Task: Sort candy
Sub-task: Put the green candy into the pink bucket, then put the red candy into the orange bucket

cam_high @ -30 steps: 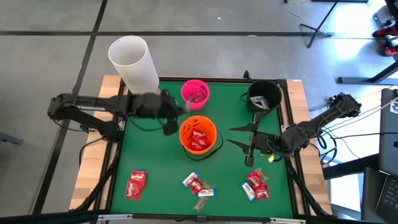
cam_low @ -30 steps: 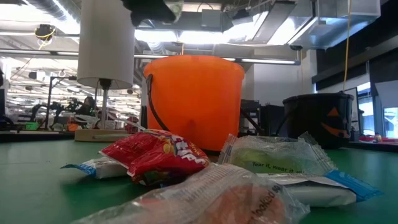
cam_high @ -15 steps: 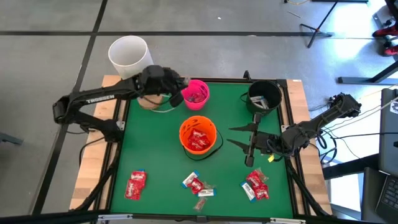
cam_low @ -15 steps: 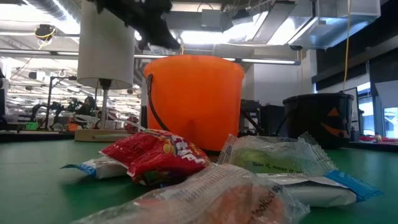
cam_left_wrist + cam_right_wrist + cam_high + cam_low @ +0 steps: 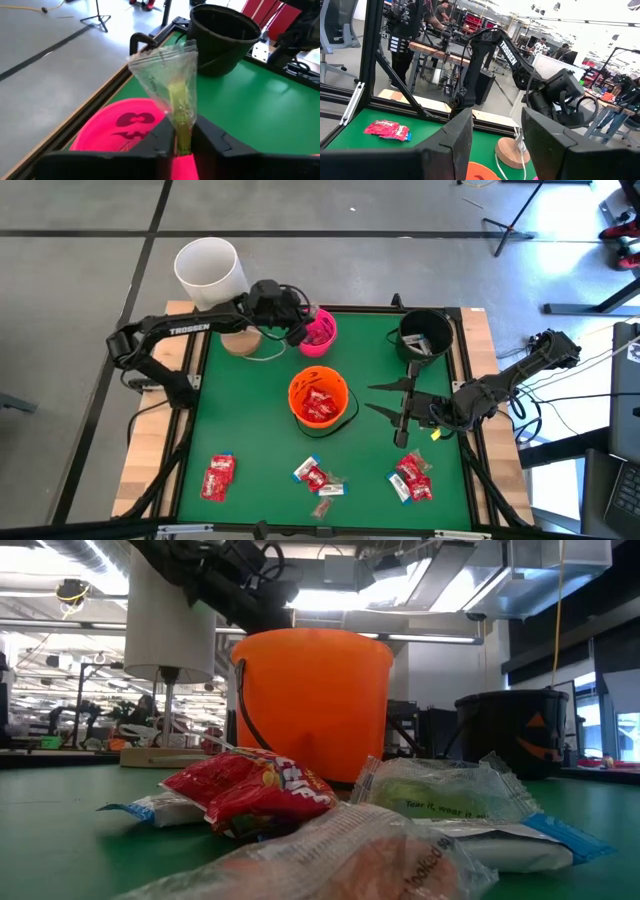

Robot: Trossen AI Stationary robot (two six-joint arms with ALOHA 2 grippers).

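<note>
A grey concrete floor (image 5: 90, 320) with dark seams surrounds the green desk (image 5: 240, 430), which has a pale wooden frame. The left arm (image 5: 180, 332) reaches from the desk's left side along its far edge, elbow bent near the left corner, forearm running level toward the pink bucket (image 5: 318, 332). The left gripper (image 5: 298, 328) hangs over that bucket's left rim; in the left wrist view its jaws stand close together and pinch the bottom of a clear wrapper (image 5: 171, 85) with a greenish strip inside, held upright above the pink bucket. The right arm (image 5: 520, 375) waits at the desk's right side, its gripper (image 5: 392, 402) pointing inward to the right of the orange bucket (image 5: 318, 400), jaws parted with nothing between them. A white cylinder (image 5: 210, 270) on a wooden base stands at the far-left corner. The orange bucket sits mid-desk holding red candy, and the black bucket (image 5: 424, 332) stands at the far right with something pale inside. Along the near edge lie three groups of candy: a red pack (image 5: 218, 477) at the left, a mixed cluster (image 5: 318, 478) of red and clear wrappers in the middle, and red packs (image 5: 412, 478) at the right.
</note>
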